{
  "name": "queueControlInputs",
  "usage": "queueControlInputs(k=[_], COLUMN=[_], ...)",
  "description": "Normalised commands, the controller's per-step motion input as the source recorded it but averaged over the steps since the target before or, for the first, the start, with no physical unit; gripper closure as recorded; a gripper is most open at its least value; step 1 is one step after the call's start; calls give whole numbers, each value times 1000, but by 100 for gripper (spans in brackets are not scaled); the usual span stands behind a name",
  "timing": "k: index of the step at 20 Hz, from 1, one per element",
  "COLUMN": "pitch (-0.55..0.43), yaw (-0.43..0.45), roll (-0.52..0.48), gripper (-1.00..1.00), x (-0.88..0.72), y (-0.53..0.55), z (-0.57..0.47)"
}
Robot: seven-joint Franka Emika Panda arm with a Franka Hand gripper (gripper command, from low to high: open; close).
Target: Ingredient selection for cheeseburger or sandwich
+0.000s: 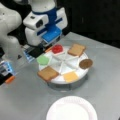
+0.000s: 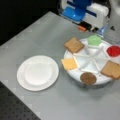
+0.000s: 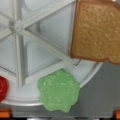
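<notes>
Six ingredients sit on divided tray (image 1: 75,76), plate (image 1: 71,110) bare; tool (image 3: 60,116) above lettuce (image 3: 58,93), fully open; lettuce overhangs rim, could slip off.

A white round sectioned tray (image 1: 65,65) sits on a grey tabletop (image 1: 105,60). On it lie two tan-brown speckled bread squares (image 1: 76,49), a pale green lettuce piece (image 3: 59,90), a red tomato disc (image 1: 57,48), a yellow-orange cheese square (image 2: 69,63) and a dark brown round patty (image 2: 88,78). A plain white round plate (image 2: 37,72) lies at the left in a front view. The white-and-blue hand (image 1: 46,27) has orange tips.
</notes>
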Motion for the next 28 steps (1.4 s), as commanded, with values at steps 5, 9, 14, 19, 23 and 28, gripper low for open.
queueControlInputs(k=[5, 9, 14, 19, 23, 28], pitch=[78, 116, 87, 74, 89, 51], yaw=[108, 54, 24, 9, 8, 59], roll=[277, 327, 284, 323, 450, 495], gripper=[-100, -100, -100, -100, -100, -100], x=[-8, 6, 30, 21, -23, -28], y=[-56, -190, -250, -184, -150, -202], z=[5, 12, -8, -66, -105, -67])
